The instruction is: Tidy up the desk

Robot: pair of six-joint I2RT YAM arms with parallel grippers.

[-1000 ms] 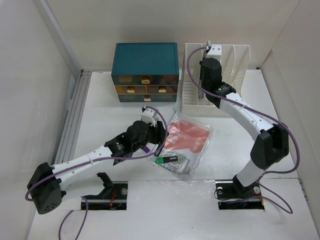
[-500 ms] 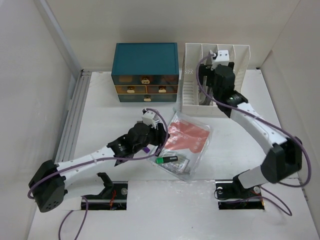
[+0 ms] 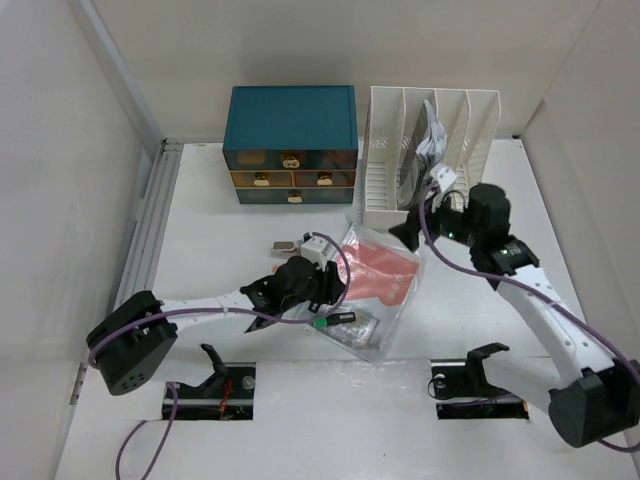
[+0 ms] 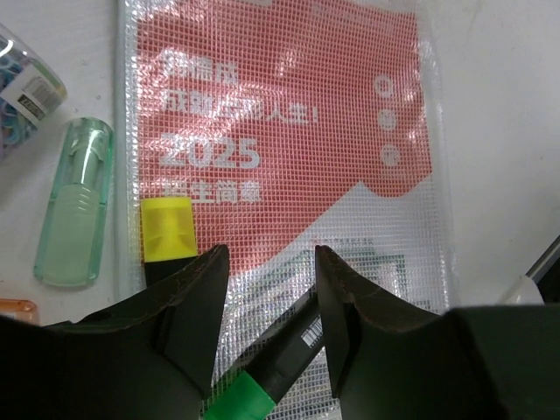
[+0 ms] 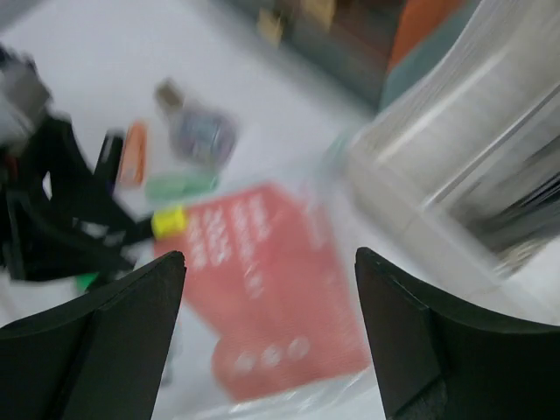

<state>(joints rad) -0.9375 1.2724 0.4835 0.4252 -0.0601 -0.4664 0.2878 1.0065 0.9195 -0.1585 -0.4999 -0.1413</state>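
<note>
The desk [image 3: 220,210] is a white tabletop. A clear mesh pouch [image 3: 385,275] holding a red booklet lies at its middle. A black marker with a green cap [image 3: 333,320] lies on the pouch's near left corner. In the left wrist view the marker [image 4: 289,363] runs slantwise between the fingers of my left gripper [image 4: 267,254], which is open and low over it, with a gap on the left side. My right gripper [image 3: 405,237] hovers open and empty over the pouch's far right part [image 5: 262,280]; that view is blurred.
A teal drawer cabinet [image 3: 290,140] and a white file rack [image 3: 440,130] with dark papers in it stand at the back. On the pouch's left edge lies a yellow-capped marker; left of the pouch lie a pale green tube [image 4: 74,203] and a small jar [image 4: 22,74].
My right gripper has opened, left the file rack and swung down towards the pouch. The left gripper has come down over the green-capped marker and narrowed a little.
</note>
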